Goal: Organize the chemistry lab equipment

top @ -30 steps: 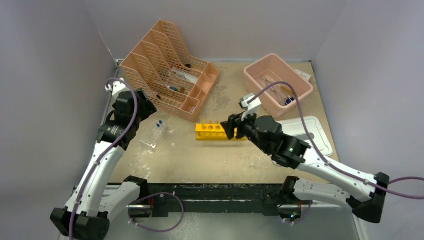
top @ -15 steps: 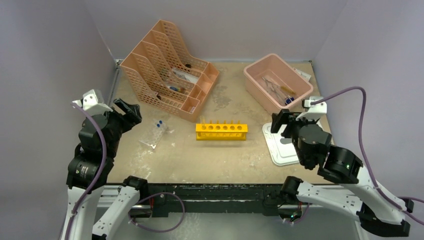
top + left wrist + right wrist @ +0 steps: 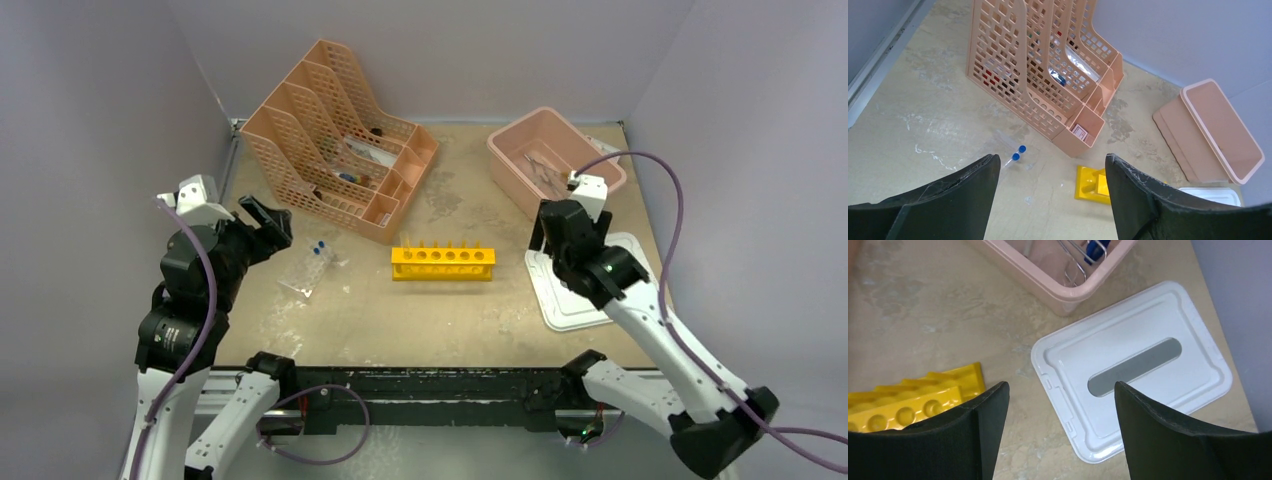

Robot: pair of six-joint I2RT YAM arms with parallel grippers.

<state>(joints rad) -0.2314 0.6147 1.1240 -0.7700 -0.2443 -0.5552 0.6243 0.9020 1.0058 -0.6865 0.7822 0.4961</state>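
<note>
Pulled back since a second ago: my right gripper (image 3: pixel 545 238) has left the right end of the yellow rack (image 3: pixel 442 262) and now hangs over the left edge of the white lid (image 3: pixel 575 312). My left gripper (image 3: pixel 262 215) has withdrawn from the peach organizer (image 3: pixel 330 140) toward its own side. Both sets of jaws are spread wide and carry nothing (each wrist view shows nothing gripped between the fingers).

Going outward from me, the lid lies flat at near right. The rack stands upright mid-table, its row of holes facing up. Left of it, well apart, two blue-capped tubes (image 3: pixel 1015 157) lie on the table, seemingly in a clear wrapper. Farther back stand the organizer at left and the pink tub (image 3: pixel 520 150) at right, with metal tongs (image 3: pixel 1073 260) and a blue piece (image 3: pixel 1095 247) inside the tub.

I judge the lid is next, for the right arm. I would descend to its left edge, turn the wrist so the jaws cross that edge, and close gently on it.
</note>
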